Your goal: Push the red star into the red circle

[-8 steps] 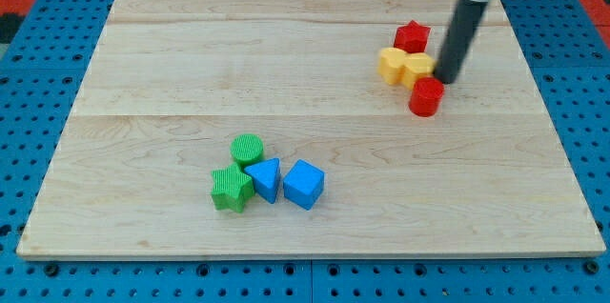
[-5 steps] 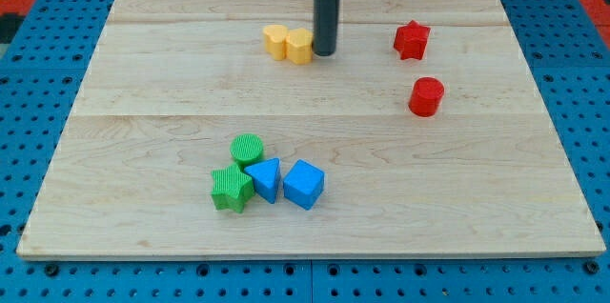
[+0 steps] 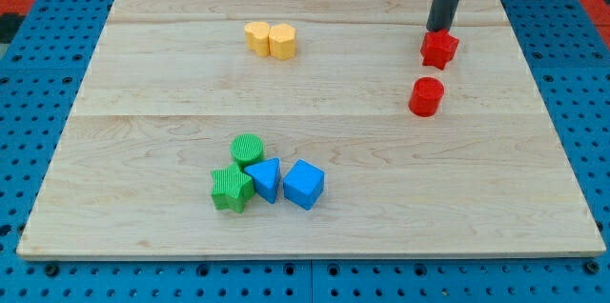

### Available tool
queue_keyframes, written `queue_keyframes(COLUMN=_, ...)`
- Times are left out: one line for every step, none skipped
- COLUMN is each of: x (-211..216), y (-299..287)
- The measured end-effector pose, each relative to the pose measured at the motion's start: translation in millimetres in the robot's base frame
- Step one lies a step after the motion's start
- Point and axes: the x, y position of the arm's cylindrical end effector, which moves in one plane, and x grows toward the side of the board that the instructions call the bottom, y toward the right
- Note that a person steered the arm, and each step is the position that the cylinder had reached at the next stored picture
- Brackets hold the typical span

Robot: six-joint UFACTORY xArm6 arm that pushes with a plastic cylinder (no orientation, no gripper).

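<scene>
The tip (image 3: 439,32) sits at the top edge of the red star (image 3: 439,50), touching it or just about, on the side away from the red circle (image 3: 426,96). The star lies near the right side of the bench (image 3: 172,84), in its upper part, and the circle lies just below it and slightly toward the view's left, with a narrow strip of bare wood between the two.

To do this step well, the push should run toward the view's bottom with a small lean to the left, so that the line from the tip through the star's middle ends on the circle. Contact needs to stay close to the star's centre line; the star's points would probably let it spin or slip sideways off a round rod if the contact drifts to one side. A slow, short stroke seems enough, since the gap is small, and stopping on contact should keep the circle from being knocked away.

The rod comes down from the view's top edge, leaning a little to the right as it rises. The end effector is a plain rod with nothing to open or close, and it holds nothing.

The two yellow blocks (image 3: 269,39), the green blocks (image 3: 238,171) and the blue blocks (image 3: 286,182) lie well apart from this path.
</scene>
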Motion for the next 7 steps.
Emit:
queue_keyframes(x=14.0, y=18.1)
queue_keyframes(x=39.2, y=-0.9)
queue_keyframes(x=40.7, y=-14.4)
queue_keyframes(x=42.1, y=-20.5)
queue_keyframes(x=27.8, y=-20.8)
queue_keyframes(x=38.4, y=-32.0)
queue_keyframes(x=71.6, y=-29.7)
